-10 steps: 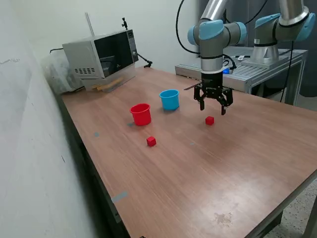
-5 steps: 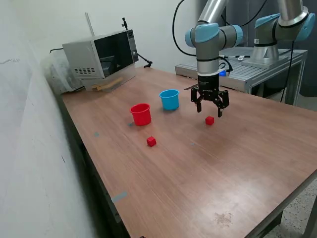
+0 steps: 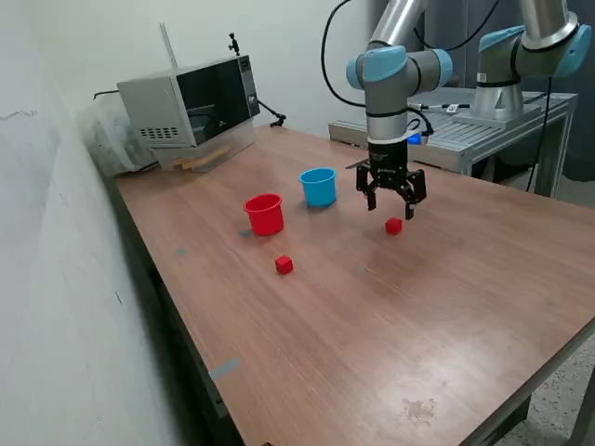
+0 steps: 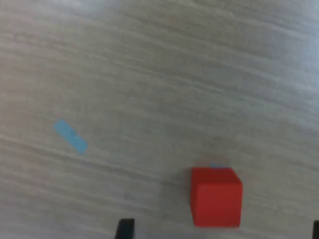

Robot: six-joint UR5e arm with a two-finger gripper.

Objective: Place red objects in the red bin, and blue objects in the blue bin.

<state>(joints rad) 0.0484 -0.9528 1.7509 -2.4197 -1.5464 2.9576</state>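
Two small red cubes lie on the wooden table: one [image 3: 394, 226] just below my gripper and one [image 3: 284, 265] nearer the front, toward the exterior view's left. The red cup [image 3: 265, 214] and the light blue cup [image 3: 319, 186] stand upright side by side. My gripper [image 3: 390, 203] hangs open and empty just above the first red cube. That cube [image 4: 216, 196] shows in the wrist view, with a dark fingertip [image 4: 125, 229] at the edge. No dark blue cubes are in view.
A microwave [image 3: 191, 102] stands at the back on the exterior view's left. A second arm's base [image 3: 507, 84] sits on a metal bench behind the table. A bit of blue tape [image 4: 70, 136] is stuck on the tabletop [image 3: 446, 307].
My gripper has moved a little toward the exterior view's left, staying open above the red cube. The cubes and cups have not moved.
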